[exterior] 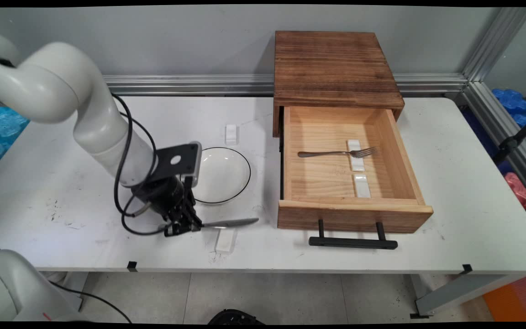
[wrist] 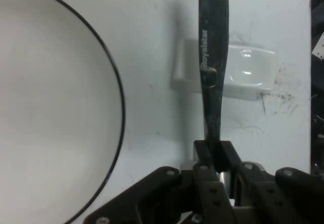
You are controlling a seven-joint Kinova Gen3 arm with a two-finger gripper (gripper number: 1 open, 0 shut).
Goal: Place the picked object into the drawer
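Steel, thin and stiff — a table knife, pinched at its narrow part, partway along, in the gripper, blade running out to the right over the table, low above it. Fingers closed tight on the knife, nothing else in them; seen clearly in the hand view, where the pads meet on the narrow shaft just below the maker's stamp. Held just in front of the plate, white with a thin black rim, and right over a small white rest near the table's front edge; whether touching the rest, cannot tell. Probably light, rigid, and slick — polished metal, apt to swivel or slide in a two-point pinch, the more so when gripped off its middle with the whole blade cantilevered out. Better purchase likely on the thicker handle than on the flat blade. Another rest behind the plate, toward the wall. Well to the right, a wooden box with its drawer pulled open; inside, a fork lying across one rest, tines to the right, and a bare rest just in front of it. Black handle on the drawer front.
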